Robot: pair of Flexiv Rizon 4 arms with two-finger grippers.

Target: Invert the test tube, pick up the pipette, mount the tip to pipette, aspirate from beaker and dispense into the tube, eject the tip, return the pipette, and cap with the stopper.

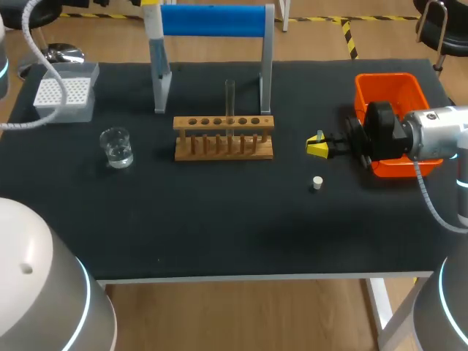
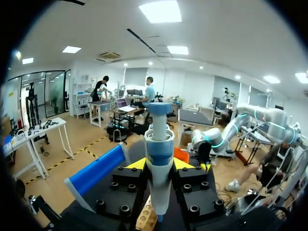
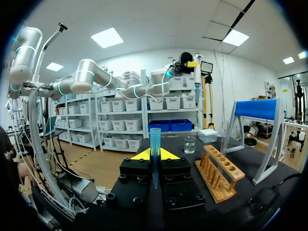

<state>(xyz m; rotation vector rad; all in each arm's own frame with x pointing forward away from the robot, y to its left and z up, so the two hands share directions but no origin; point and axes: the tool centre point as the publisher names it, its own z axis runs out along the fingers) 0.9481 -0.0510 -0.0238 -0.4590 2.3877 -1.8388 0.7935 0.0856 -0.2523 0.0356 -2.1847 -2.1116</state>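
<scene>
While upright in wooden rack (image 1: 223,139), test tube (image 1: 229,99) on black table (image 1: 219,227).

Table (image 1: 219,234): rack (image 1: 224,137), beaker (image 1: 117,147), tip box (image 1: 64,93), bin (image 1: 391,93), stopper (image 1: 316,183) (lying loose).

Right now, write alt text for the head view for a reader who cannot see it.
A wooden rack holding one upright glass tube sits mid-table, a blue-topped stand behind it. The right arm's tool is beside an orange bin, near a small white stopper; a beaker and tip box stand left.
</scene>
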